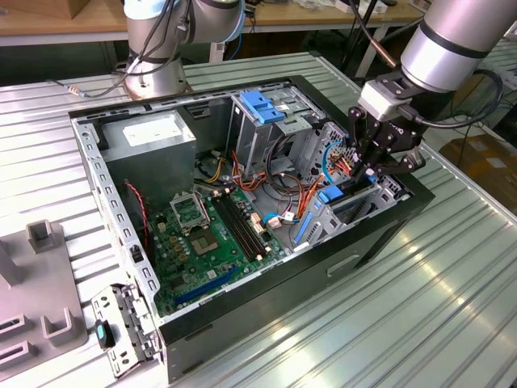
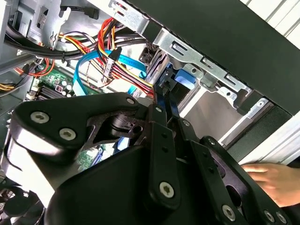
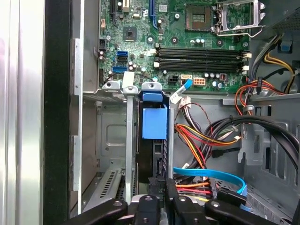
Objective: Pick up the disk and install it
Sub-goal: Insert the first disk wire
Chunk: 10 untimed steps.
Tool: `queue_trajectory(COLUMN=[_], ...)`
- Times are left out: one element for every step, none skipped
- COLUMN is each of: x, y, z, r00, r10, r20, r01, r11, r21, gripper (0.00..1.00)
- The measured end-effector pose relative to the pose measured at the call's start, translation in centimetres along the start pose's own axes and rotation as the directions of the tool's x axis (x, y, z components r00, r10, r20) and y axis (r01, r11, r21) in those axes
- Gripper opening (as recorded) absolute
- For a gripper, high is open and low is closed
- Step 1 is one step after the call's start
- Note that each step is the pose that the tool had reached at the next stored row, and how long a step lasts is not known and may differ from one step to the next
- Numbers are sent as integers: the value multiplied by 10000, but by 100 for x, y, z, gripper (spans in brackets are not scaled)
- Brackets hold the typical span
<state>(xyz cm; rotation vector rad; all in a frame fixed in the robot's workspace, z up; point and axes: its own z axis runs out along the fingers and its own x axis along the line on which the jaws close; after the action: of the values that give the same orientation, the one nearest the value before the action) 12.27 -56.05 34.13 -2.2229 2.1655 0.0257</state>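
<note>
The disk (image 1: pixel 329 194) stands on edge in the drive bay at the exterior view's right end of the open computer case (image 1: pixel 121 226). Its bright blue carrier (image 3: pixel 153 123) sits between two metal bay rails, with the dark drive body below it. My gripper (image 1: pixel 367 171) hangs right over that bay. In both wrist views the black fingers (image 3: pixel 174 192) are drawn close together at the carrier's edge (image 2: pixel 183 80), and the gripper (image 2: pixel 161 91) looks shut on it.
Red, yellow and blue cables (image 3: pixel 206 136) crowd the bay's side. The motherboard (image 1: pixel 206 234), a grey box with a white label (image 1: pixel 149 133) and a tall cage with a blue latch (image 1: pixel 262 105) fill the case. A person's hand (image 2: pixel 274 180) rests outside the case wall.
</note>
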Motion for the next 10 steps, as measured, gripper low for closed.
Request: queue_trajectory(x=[0, -1, -2, -2, -3, -3, -3, -4, -3, -3], y=[0, 0, -1, -1, -1, -1, -1, -2, -1, -1], z=[-10, -30, -52, -74, -89, -93, -93, -94, -95, -95], r00=[10000, 10000, 10000, 10000, 10000, 10000, 10000, 10000, 10000, 10000], r10=[0, 1, 1, 1, 0, 0, 0, 0, 0, 0], r20=[-3, -6, -5, -6, -5, -3, -3, -5, -5, -5], r01=[0, -1, -1, -1, 0, 0, 0, 0, 0, 0], r11=[10000, 10000, 10000, 10000, 10000, 10000, 10000, 10000, 10000, 10000], r21=[0, 1, 2, 2, 2, 2, 2, 2, 2, 2], gripper=[18, 24, 24, 24, 24, 24, 23, 16, 11, 11])
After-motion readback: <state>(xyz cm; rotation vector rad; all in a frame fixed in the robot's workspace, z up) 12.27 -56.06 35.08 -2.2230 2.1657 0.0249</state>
